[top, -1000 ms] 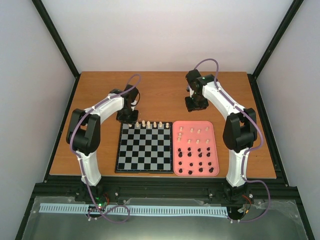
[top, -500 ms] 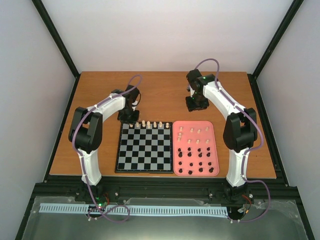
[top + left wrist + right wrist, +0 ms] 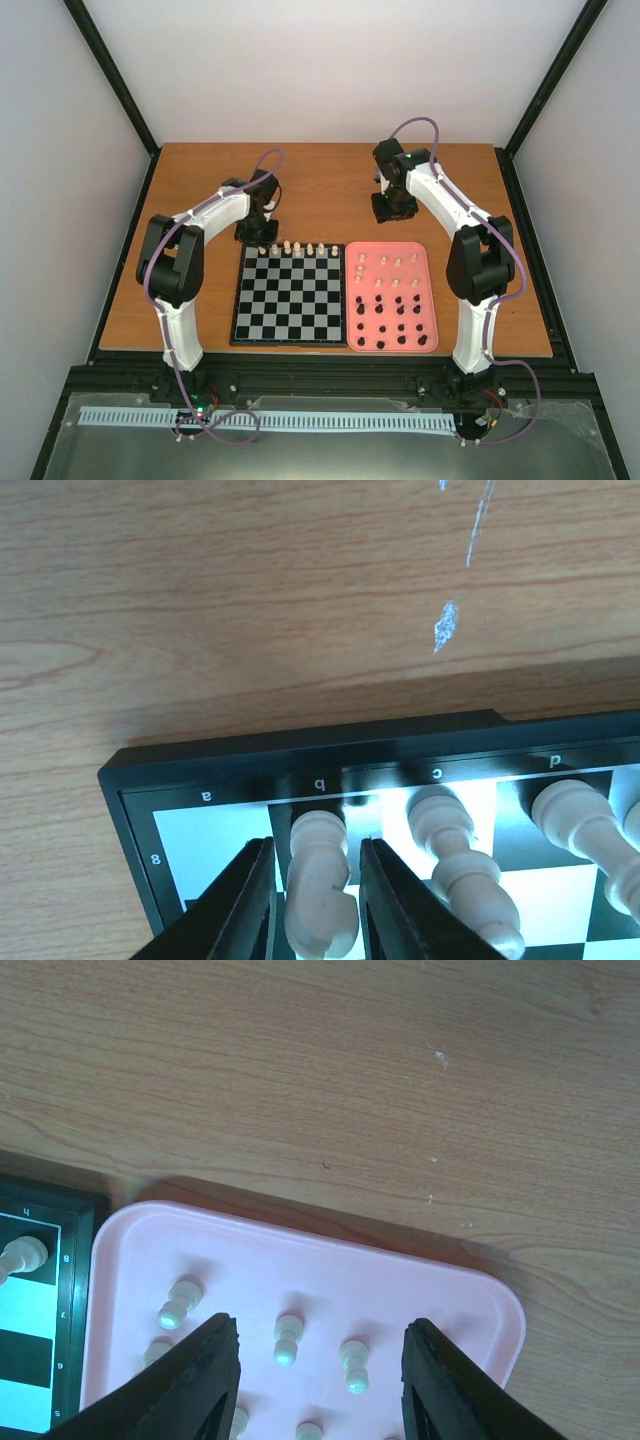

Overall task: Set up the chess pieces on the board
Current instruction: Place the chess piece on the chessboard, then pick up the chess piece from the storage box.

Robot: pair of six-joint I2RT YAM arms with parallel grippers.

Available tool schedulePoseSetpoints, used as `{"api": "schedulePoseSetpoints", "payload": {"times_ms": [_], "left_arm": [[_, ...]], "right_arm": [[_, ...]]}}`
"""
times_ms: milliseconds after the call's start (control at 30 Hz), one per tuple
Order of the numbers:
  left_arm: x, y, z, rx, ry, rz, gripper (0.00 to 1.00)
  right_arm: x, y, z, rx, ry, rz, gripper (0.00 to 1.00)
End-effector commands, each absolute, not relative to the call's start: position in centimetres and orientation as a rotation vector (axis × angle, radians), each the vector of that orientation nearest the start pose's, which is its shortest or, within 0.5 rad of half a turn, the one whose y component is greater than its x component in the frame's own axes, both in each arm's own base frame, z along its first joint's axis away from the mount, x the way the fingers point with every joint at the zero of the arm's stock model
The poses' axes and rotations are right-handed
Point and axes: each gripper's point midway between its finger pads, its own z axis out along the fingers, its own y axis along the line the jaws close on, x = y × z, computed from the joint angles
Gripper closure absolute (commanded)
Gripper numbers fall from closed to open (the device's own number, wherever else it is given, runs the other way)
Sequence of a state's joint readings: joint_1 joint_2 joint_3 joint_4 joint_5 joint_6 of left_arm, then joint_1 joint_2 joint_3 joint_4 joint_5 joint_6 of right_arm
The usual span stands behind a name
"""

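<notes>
White letters a, b, c and d and the numeral 8 run along the black border of the board (image 3: 300, 765) in the left wrist view (upside down from that camera). The right wrist view shows 8, 7 and 6 down the opposite border.

The board is checked grey and black and lies flat on the wooden table (image 3: 330, 190) before the left arm, with one pink tray (image 3: 420, 1280) just beside its right edge. A row of cream pieces (image 3: 298, 247) stands along the board's far edge; they are too small from above to count surely, and the left wrist view shows three whole and part of a fourth. The tray holds more cream pawns (image 3: 287, 1338), six in the right wrist view, and many black pieces (image 3: 400, 325) at its near end.

The left gripper (image 3: 315, 845) straddles the b-square piece (image 3: 318, 890), its fingers narrowly parted with a sliver of board showing on either side. The right gripper (image 3: 320, 1328) hangs over bare table just beyond the tray's far edge, part open and empty
</notes>
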State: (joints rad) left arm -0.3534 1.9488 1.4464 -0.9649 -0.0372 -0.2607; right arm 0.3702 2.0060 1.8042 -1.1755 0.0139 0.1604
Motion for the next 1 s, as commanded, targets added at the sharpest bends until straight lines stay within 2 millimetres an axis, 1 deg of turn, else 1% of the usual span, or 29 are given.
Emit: {"api": "schedulePoseSetpoints", "payload": {"times_ms": [0,167,200,300,367,433,500,567,633,700,833,967], "left_arm": [[37.2,-12.6,7.3,0.134,2.962,0.003,0.73],[37.2,-12.0,9.6,0.126,2.924,0.030,0.68],[37.1,-12.0,10.2,0.123,2.915,0.026,0.64],[36.9,-12.2,12.2,0.111,2.882,-0.018,0.48],[36.7,-13.0,13.8,0.118,2.852,-0.092,0.41],[36.4,-14.2,15.8,0.151,2.807,-0.161,0.36],[36.1,-15.9,17.5,0.210,2.772,-0.192,0.35],[35.4,-18.5,18.8,0.303,2.744,-0.221,0.35],[34.7,-21.3,19.5,0.394,2.732,-0.262,0.35],[33.9,-24.1,19.7,0.482,2.719,-0.318,0.35],[32.4,-28.9,19.0,0.676,2.690,-0.356,0.37],[30.8,-33.0,17.6,0.835,2.686,-0.399,0.39]], "right_arm": [[40.5,15.1,12.3,-0.310,2.930,0.054,0.54],[40.4,15.0,12.4,-0.309,2.931,0.053,0.54],[40.3,15.0,12.5,-0.310,2.931,0.053,0.54],[40.3,14.9,12.6,-0.306,2.926,0.049,0.54],[40.4,14.9,12.6,-0.303,2.924,0.048,0.54],[40.5,14.9,12.6,-0.295,2.924,0.044,0.53],[40.5,14.9,12.6,-0.290,2.924,0.039,0.53],[40.7,14.8,12.6,-0.281,2.922,0.029,0.52],[40.9,14.6,12.6,-0.270,2.918,0.014,0.52],[41.1,14.2,12.5,-0.249,2.916,-0.005,0.52],[41.7,13.0,12.2,-0.172,2.926,0.016,0.50],[42.2,11.8,11.9,-0.114,2.925,0.034,0.50]]}}
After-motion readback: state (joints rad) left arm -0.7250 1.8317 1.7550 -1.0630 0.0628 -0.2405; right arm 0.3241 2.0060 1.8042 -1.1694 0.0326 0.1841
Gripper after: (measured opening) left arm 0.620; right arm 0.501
